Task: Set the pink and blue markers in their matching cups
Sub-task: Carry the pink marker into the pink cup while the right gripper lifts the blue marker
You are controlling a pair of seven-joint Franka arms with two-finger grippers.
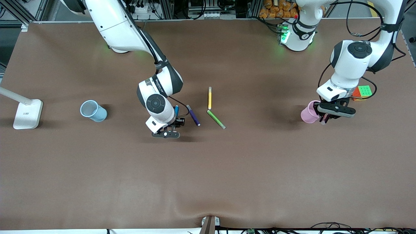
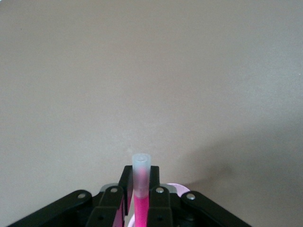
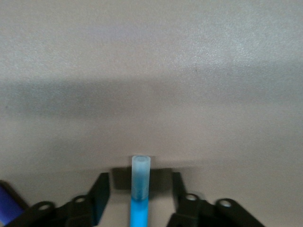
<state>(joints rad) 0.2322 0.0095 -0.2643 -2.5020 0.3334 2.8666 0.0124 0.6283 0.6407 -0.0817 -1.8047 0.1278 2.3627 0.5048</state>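
Bench carrying all. Left hand hanging over pink cup, clenching pink marker. Right hand, fingers spread, straddling blue marker lying beside purple pen. Blue cup sitting toward right arm's end.

Loose pens, cube and lamp on the table

A purple pen lay just beside the right gripper; yellow pen and green pen near; a colour cube beside the left gripper; a white lamp base well apart.

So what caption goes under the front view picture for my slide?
Left gripper holds the pink marker by the pink cup; right gripper straddles the blue marker.
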